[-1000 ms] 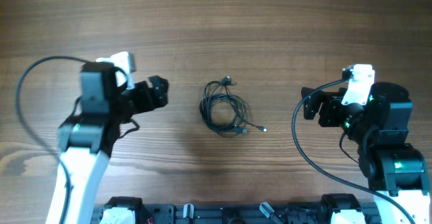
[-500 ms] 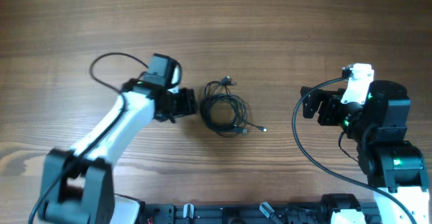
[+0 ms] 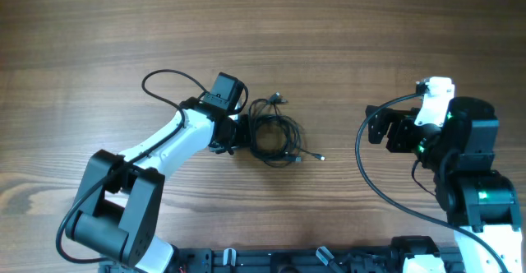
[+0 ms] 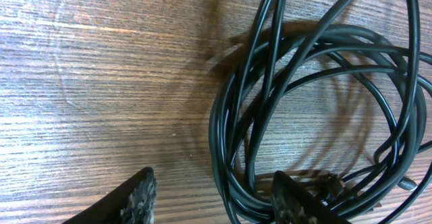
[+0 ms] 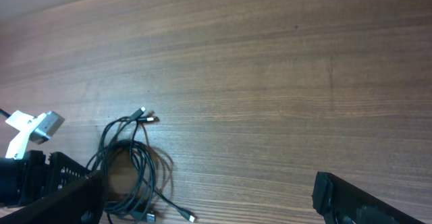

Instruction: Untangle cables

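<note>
Wooden table point(image 3: 345, 26): the cable coil point(image 3: 274, 133) is laid near its middle as one loose bundle of thin black wire, with several loops overlapping.

Right arm point(image 3: 464, 166): positioned well to the right of the coil, folded over its base, with the wrist pointed toward the coil.
Left arm point(image 3: 160, 150): stretched out low from its base, with the forearm angled toward the coil. Its wrist is set at the coil's left edge.

Left gripper point(image 3: 240, 133): fingers are spread. In the left wrist view the left gripper point(image 4: 214, 198) is seen straddling the left-hand strands of the cable coil point(image 4: 317, 96). One fingertip point(image 4: 138, 196) is over bare wood outside the coil and the other point(image 4: 291, 198) is inside the loop. Nothing is pinched. Whether the wire is touched cannot be told.

Right gripper point(image 3: 380, 129): spread wide, nothing held. In the right wrist view the right gripper point(image 5: 206, 200) shows only as two fingertips at the lower frame corners, and the cable coil point(image 5: 131, 166) lies well apart from it.

Plug tips: a pair point(image 3: 279, 98) is seen on the side of the coil away from the arm bases. One silvery tip point(image 3: 321, 158) ends a short tail strand run out from the coil's right side.
</note>
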Tool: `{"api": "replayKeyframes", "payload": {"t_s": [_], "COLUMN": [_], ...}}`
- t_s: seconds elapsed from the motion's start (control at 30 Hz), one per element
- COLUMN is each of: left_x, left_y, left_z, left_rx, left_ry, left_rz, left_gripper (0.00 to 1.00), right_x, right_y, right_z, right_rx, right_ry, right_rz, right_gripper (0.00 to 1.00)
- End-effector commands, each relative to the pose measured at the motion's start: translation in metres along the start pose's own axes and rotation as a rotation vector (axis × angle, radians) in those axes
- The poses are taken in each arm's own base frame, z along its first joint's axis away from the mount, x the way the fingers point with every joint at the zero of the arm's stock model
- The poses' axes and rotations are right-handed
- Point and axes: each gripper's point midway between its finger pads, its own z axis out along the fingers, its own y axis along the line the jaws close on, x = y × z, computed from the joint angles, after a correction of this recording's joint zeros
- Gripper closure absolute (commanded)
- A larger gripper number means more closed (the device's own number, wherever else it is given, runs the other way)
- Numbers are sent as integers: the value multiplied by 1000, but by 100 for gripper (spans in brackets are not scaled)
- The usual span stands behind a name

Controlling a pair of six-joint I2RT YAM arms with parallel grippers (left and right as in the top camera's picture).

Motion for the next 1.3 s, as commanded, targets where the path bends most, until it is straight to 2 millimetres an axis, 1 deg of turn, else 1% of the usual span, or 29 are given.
{"api": "replayKeyframes", "payload": {"t_s": [0.0, 0.07, 0.17, 0.2, 0.33, 0.37, 0.43, 0.5, 0.67, 0.73, 0.8, 0.9, 1.03, 1.13, 1.27], "left_x": [3, 4, 6, 7, 8, 8, 8, 7, -2, -6, -8, -9, -8, -6, -6], "left_y": [-1, 1, 3, 3, 1, 0, -4, -13, -36, -44, -53, -67, -90, -110, -120], "left_z": [7, 11, 15, 15, 16, 15, 12, 7, -17, -27, -37, -47, -59, -67, -72], "left_rx": [-18, -39, -73, -78, -86, -83, -66, -28, 61, 91, 135, 209, 326, 431, 491], "left_ry": [12, 13, 6, 4, 0, 0, 0, -2, -47, -70, -87, -99, -99, -83, -73], "left_rz": [-14, -19, -3, 4, 17, 16, 19, 23, 44, 53, 64, 83, 116, 148, 147], "left_gripper": [47, 48, 52, 57, 91, 96, 96, 96, 96, 96, 96, 96, 96, 96, 96], "right_x": [-7, -6, -5, -5, -5, -5, -3, 0, 12, 19, 27, 38, 55, 69, 80], "right_y": [3, 2, 1, 1, 1, 1, 3, 6, 14, 20, 26, 30, 38, 50, 66], "right_z": [1, 4, 7, 7, 7, 7, 9, 12, 30, 37, 45, 57, 71, 82, 94], "right_rx": [-14, -12, -10, -10, -10, -10, -24, -45, -112, -156, -202, -246, -279, -301, -331], "right_ry": [-1, 8, 19, 20, 20, 20, 31, 51, 143, 186, 239, 310, 399, 460, 498], "right_rz": [31, 34, 36, 36, 37, 37, 38, 42, 66, 77, 97, 127, 136, 109, 71], "right_gripper": [1, 1, 1, 1, 1, 0, 1, 0, 1, 4, 9, 15, 15, 15, 15]}}
